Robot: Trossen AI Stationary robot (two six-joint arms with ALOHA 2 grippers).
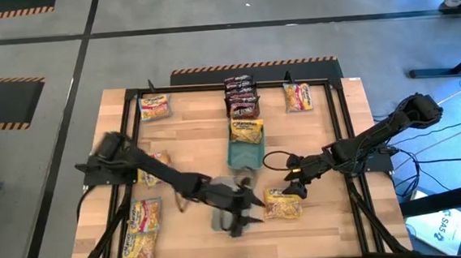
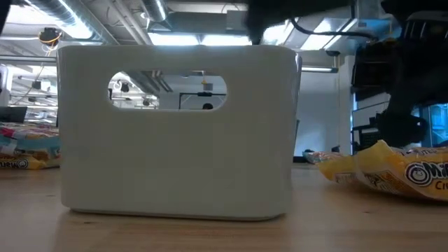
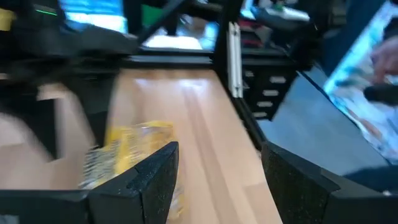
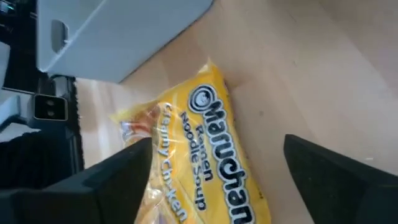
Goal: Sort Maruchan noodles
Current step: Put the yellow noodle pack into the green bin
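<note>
Maruchan noodles are all over this table, and we'll use the teal tray (image 1: 245, 153) in the middle as our landmark. Towards the table's front edge, just right of the tray, sits a yellow packet (image 1: 283, 204), and the right gripper (image 1: 294, 191) hangs right over it with its fingers spread wide, one to each side of the packet in the wrist view and gripping nothing. We reckon it's lined up to grab that packet or has just let it go; hard to say which. In front of the tray, the left gripper (image 1: 239, 222) moves quickly over a pale grey tray (image 1: 229, 201), fingers apart and empty. One yellow packet (image 1: 247, 131) already lies across the teal tray's far end, and dark red-brown packets (image 1: 242, 95) are stacked just beyond it, which looks like sorting by colour. More pale pink-yellow packets (image 1: 142, 230) lie well off to the tray's left. The light wooden tabletop (image 1: 191, 140) has a black frame, and beyond it there's grey floor with hazard-striped tape.
</note>
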